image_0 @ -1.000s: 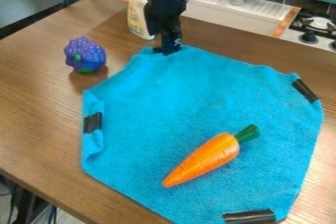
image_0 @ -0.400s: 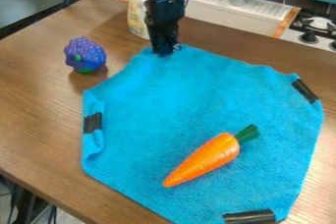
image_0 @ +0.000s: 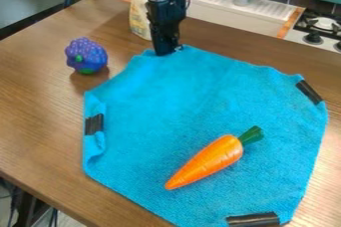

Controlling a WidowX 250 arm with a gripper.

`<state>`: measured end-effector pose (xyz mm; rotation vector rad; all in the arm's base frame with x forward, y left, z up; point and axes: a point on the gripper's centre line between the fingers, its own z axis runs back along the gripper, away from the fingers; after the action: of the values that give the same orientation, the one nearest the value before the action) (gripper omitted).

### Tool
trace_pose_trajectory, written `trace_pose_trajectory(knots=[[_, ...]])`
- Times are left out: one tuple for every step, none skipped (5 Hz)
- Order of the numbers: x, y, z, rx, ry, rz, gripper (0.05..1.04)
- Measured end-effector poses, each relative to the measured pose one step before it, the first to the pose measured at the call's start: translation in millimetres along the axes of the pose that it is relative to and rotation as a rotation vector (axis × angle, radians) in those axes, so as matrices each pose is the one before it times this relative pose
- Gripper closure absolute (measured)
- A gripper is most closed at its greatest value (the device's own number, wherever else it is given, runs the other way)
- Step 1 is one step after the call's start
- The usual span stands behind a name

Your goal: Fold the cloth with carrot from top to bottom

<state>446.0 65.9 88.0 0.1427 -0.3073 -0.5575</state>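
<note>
The black gripper (image_0: 167,50) points down at the top corner of the blue cloth (image_0: 166,106), its lower end touching or just over that edge. Spread out on the table, the cloth has black strips on its left, right and bottom corners, and its left edge is curled up a little. On its lower right part lies the orange carrot (image_0: 208,162), green top toward the upper right, well away from the gripper. The bit of cloth right under the gripper is hidden.
A purple berry-like toy (image_0: 86,56) sits on the wooden table (image_0: 40,106), left of the cloth. Behind and left of the gripper stands a pale bottle (image_0: 140,14). A white sink (image_0: 226,14) and a stove (image_0: 323,24) are beyond the table's back edge.
The gripper has shifted slightly left. Cloth and carrot have stayed in place.
</note>
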Motion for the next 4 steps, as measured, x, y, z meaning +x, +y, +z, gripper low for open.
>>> trace_pose_trajectory(knots=[[0.16, -0.90, 0.64, -0.0058, -0.0009, 0.0005, 1.034], [3.20, 0.22, 9.36, -0.0011, -0.0232, 0.0143, 1.034], [8.46, -10.36, 47.10, 0.0624, -0.1014, -0.0402, 1.034], [5.16, -34.39, 24.04, -0.0317, -0.0684, -0.0807, 1.034]])
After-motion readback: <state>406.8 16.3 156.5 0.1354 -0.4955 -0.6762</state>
